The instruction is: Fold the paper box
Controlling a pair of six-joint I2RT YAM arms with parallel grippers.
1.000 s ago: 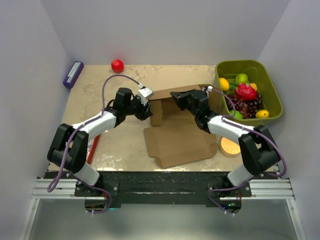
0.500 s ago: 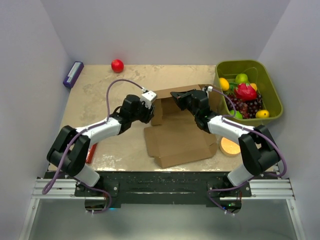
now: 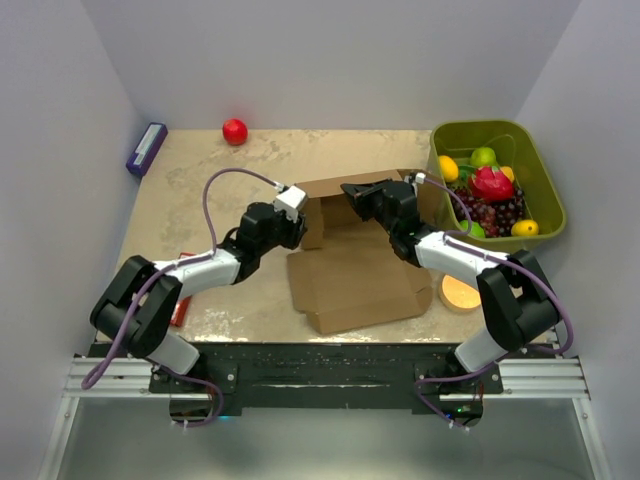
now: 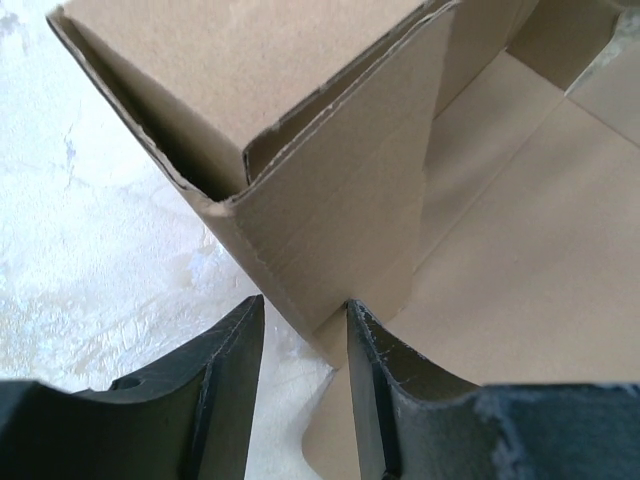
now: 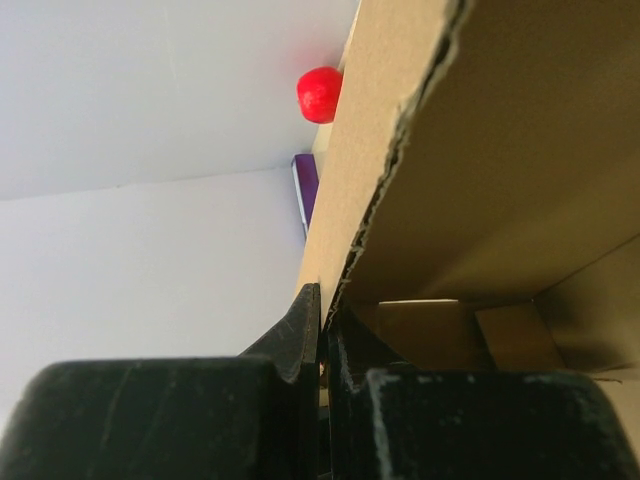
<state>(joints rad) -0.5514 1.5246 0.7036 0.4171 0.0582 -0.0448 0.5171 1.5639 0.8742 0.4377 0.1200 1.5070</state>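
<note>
The paper box (image 3: 355, 285) is brown cardboard lying mid-table, with its base flat and its far wall and left side flap raised. My left gripper (image 3: 296, 226) is at the box's left corner. In the left wrist view it (image 4: 303, 306) is open, and the lower corner of the side flap (image 4: 340, 230) sits between the fingers. The right finger touches the flap; the left finger stands apart from it. My right gripper (image 3: 352, 193) is at the top of the far wall. In the right wrist view it (image 5: 325, 305) is shut on that wall's ragged edge (image 5: 400, 150).
A green bin (image 3: 480, 127) full of fruit stands at the right. A red ball (image 3: 235, 131) and a purple block (image 3: 146, 148) lie at the far left. An orange disc (image 3: 460, 292) sits by the right arm, and a red item (image 3: 180, 305) lies under the left arm.
My left arm has swung its elbow toward the near edge and stretched lower, while its gripper stayed at the box's left flap. The right arm and the box have not moved.
</note>
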